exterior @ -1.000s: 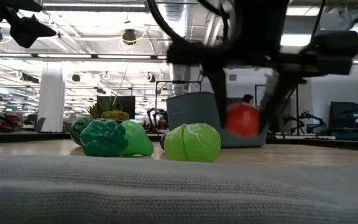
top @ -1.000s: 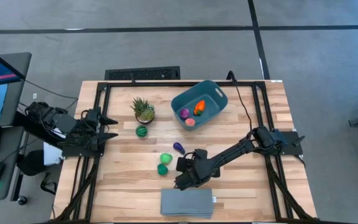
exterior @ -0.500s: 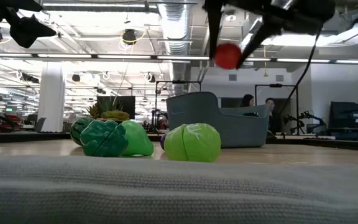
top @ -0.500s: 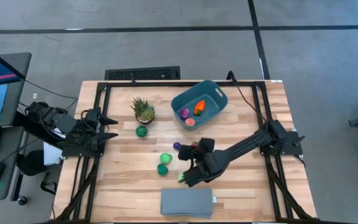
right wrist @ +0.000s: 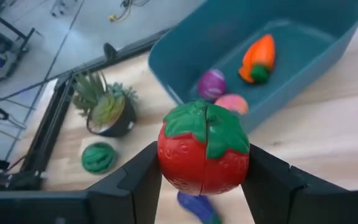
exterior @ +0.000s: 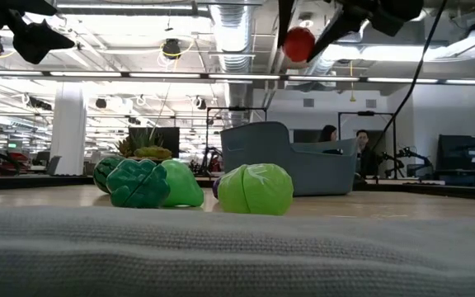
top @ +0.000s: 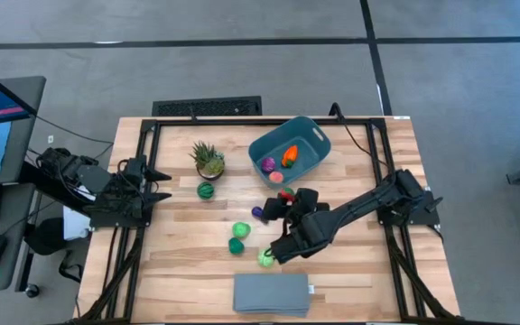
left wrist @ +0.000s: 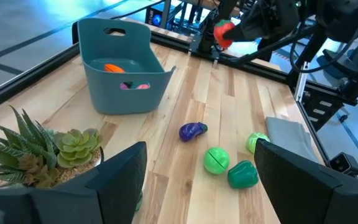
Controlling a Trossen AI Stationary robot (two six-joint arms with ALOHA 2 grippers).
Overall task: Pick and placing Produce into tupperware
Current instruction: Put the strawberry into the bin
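My right gripper [top: 284, 195] hangs above the table's middle, just near of the teal tupperware [top: 289, 151], shut on a red toy tomato with a green leaf cap [right wrist: 204, 149]. The bin holds an orange carrot [right wrist: 258, 59], a purple toy [right wrist: 211, 82] and a pink one [right wrist: 232, 104]. On the wood lie a purple eggplant [top: 258, 213], three green toys [top: 241, 231] [top: 236, 246] [top: 265, 258] and a striped green ball [top: 206, 190]. My left gripper [top: 159, 185] waits open at the table's left edge, nothing between its fingers. My right gripper pinches the red tomato's two opposite sides [right wrist: 166, 163] between its two fingers [right wrist: 138, 183]. The fingers slant down and toward the table's far side. The tomato is lifted well clear of the table [exterior: 298, 43], its green cap facing up.
A spiky potted plant [top: 208, 160] stands left of the bin. A flat grey slab [top: 272, 294] lies at the near edge. The table's right half beside the bin is bare wood [top: 368, 262]. People show in the room beyond the table [exterior: 330, 134].
My right gripper has risen and gone toward the far edge and the bin, tipping up from pointing steeply down. The red tomato has gone with it, from just above the table to high above it. A green toy that lay under the arm now shows.
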